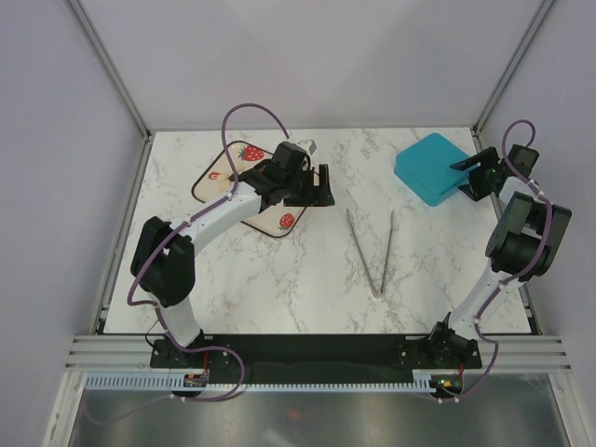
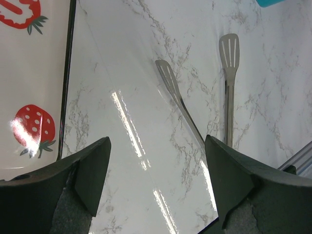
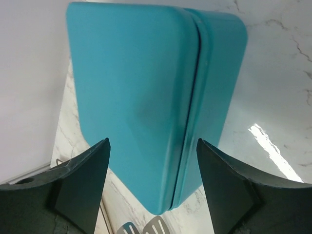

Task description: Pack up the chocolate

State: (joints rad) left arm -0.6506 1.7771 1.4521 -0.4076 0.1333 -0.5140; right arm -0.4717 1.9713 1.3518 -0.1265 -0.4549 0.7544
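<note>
No chocolate shows in any view. A closed teal box (image 1: pixel 430 166) lies at the far right of the table. My right gripper (image 1: pixel 470 177) hovers at its right edge. In the right wrist view the jaws stand open (image 3: pixel 152 142) over the box lid (image 3: pixel 141 97) with nothing held. My left gripper (image 1: pixel 318 186) is open above the marble, just right of a cream tray (image 1: pixel 212 186) printed with strawberries. The left wrist view shows only bare table between its fingers (image 2: pixel 157 141), with the tray (image 2: pixel 34 73) to the left.
Metal tongs (image 1: pixel 372 247) lie spread open in the middle of the table, and their slotted tips (image 2: pixel 229 51) show ahead of the left gripper. The left arm hides part of the tray. Walls close in the table at the back and sides.
</note>
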